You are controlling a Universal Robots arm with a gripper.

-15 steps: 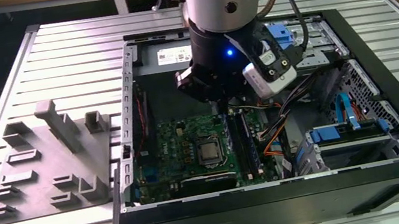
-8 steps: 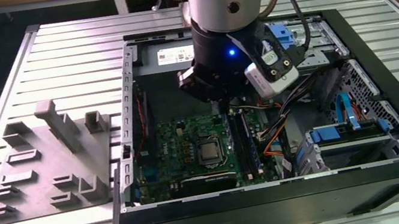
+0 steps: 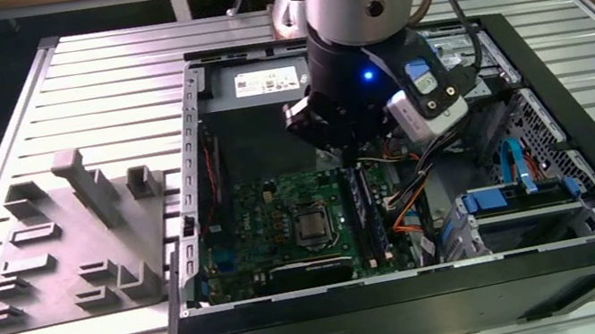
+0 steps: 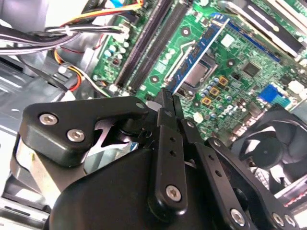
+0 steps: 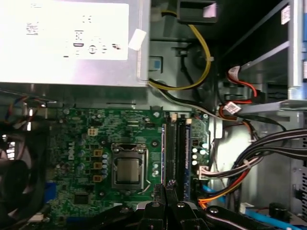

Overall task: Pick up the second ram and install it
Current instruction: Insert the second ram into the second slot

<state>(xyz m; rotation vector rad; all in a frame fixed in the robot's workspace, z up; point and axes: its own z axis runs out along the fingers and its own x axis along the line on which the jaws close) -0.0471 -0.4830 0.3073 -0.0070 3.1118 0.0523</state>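
Note:
My gripper [image 4: 166, 95] hangs inside the open computer case [image 3: 239, 322], its two black fingers pressed together with one end of the second ram between them. In the first wrist view the gripper [image 5: 171, 184] hovers over one end of the long black memory slots [image 5: 175, 143], which run beside the processor socket [image 5: 127, 171] on the green motherboard [image 5: 86, 129]. In the exterior view the gripper [image 3: 345, 159] is mostly hidden under the arm's wrist, above the slots [image 3: 366, 214]. I can tell the second ram apart from the dark slots; a thin blue edge [image 5: 187, 143] runs along it.
The grey power-supply box [image 5: 67, 43] sits at the case's back. Bundled cables [image 5: 249, 163] and drive cages [image 3: 521, 202] crowd the slot side. A black fan [image 4: 268, 148] sits beside the motherboard. A grey holder fixture [image 3: 69, 250] stands on the slatted table at the exterior view's left.

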